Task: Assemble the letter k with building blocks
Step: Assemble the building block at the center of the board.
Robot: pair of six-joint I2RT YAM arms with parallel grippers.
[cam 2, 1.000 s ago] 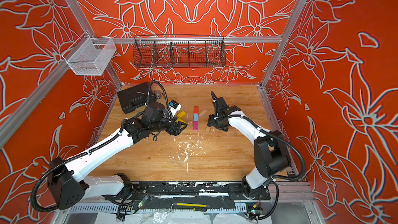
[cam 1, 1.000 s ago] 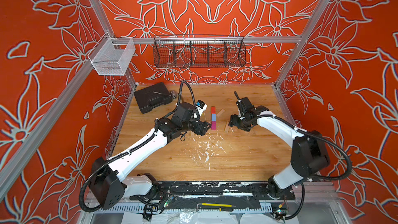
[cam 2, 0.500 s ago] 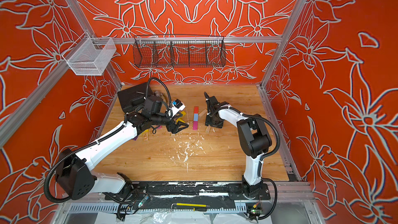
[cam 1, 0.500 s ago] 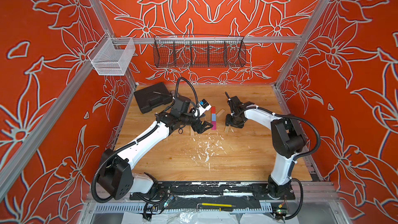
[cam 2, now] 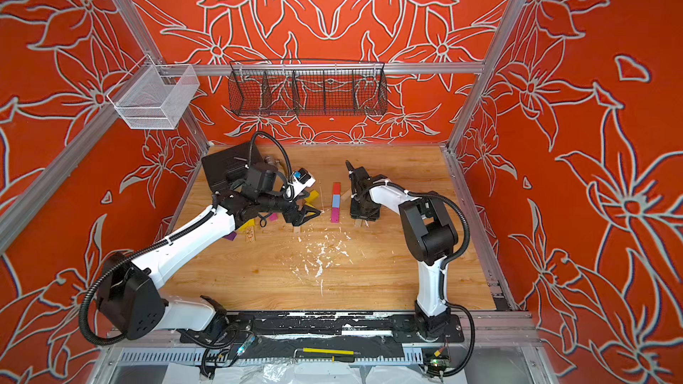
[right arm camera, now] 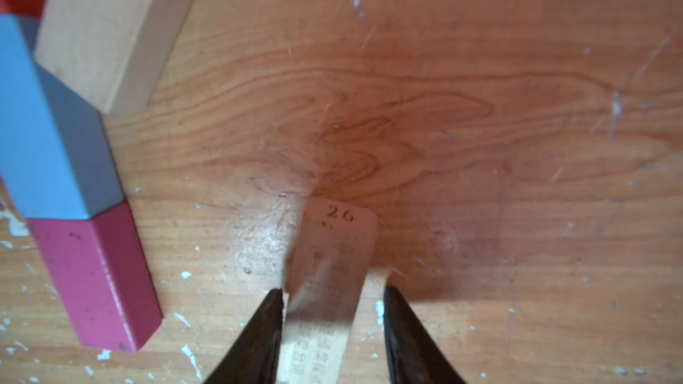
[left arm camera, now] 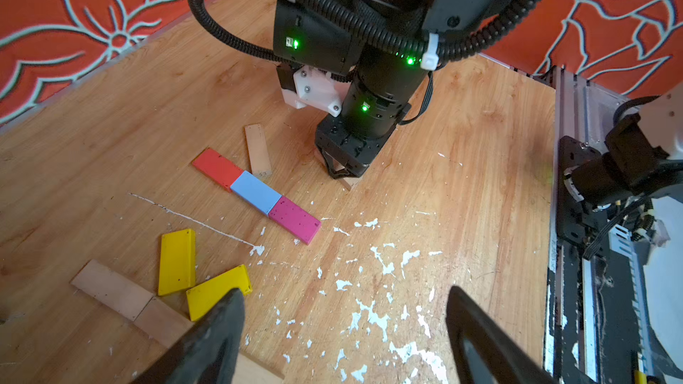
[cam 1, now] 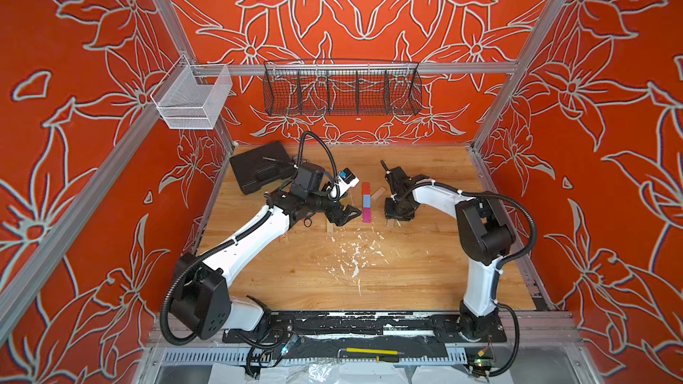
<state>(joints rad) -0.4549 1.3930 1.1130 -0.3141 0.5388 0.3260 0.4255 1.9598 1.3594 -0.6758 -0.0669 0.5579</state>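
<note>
A red block [cam 1: 366, 189], a blue block [cam 1: 366, 201] and a magenta block [cam 1: 366, 214] lie end to end in a straight line. A pale wood block [cam 1: 379, 193] leans in slantwise from the right and touches the line near the blue block. My right gripper [right arm camera: 332, 289] points straight down just right of the magenta end. It is open around another pale wood block [right arm camera: 340, 238] printed "26", which lies on the floor. My left gripper [left arm camera: 345, 291] hangs open and empty left of the magenta block [left arm camera: 294, 220]. Two yellow blocks [left arm camera: 176, 262] lie by its left finger.
A black case [cam 1: 258, 171] sits at the back left, behind my left arm. Pale wood bars [left arm camera: 111, 288] and a purple block [cam 2: 230, 237] lie under and beside that arm. White paint flecks [cam 1: 354, 256] mark the middle of the floor. A wire basket [cam 1: 342, 90] and a mesh bin [cam 1: 192, 99] hang on the walls.
My right jaws have narrowed around the pale block printed "26", and the right elbow has swung inward and back. My left gripper stays open and has shifted slightly toward the coloured line.
</note>
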